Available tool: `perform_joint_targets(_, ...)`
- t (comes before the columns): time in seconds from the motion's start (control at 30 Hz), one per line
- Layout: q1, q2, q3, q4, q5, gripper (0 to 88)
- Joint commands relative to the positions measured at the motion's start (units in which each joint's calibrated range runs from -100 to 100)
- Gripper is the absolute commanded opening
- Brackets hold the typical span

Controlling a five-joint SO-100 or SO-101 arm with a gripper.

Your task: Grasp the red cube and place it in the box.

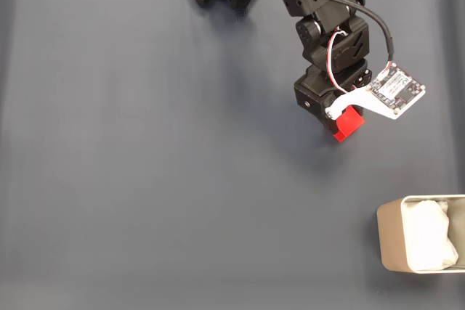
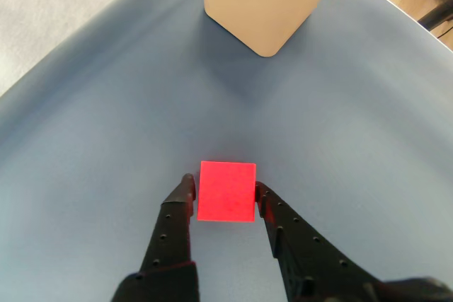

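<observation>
Contact is seen on both sides of the red cube (image 2: 226, 192) in the wrist view: the gripper (image 2: 223, 190) is pinched on it, one fingertip (image 2: 185, 187) pressed to its left face and the other to its right. The box (image 2: 265, 1) lies straight ahead of the fingers, well apart from them across bare grey table (image 2: 106, 125). In the fixed view the arm (image 1: 327, 27) is reached out and bent down over the cube, and the box (image 1: 389, 241) sits beyond it toward the lower right corner. A carry straight ahead is judged to be called for.
</observation>
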Motion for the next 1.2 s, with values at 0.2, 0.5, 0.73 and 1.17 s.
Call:
perform_joint_targets(0.2, 0.0, 0.3, -2.4, 0.9, 2.2, 5.3)
perform_joint_targets(0.5, 0.4, 0.0, -3.8, 1.6, 2.3, 2.7)
perform_joint_targets(0.73, 1.6, -2.9, -9.0, 6.2, 1.9, 2.1)
perform_joint_targets(1.17, 5.1, -5.4, -32.3, 19.8, 0.7, 1.9)
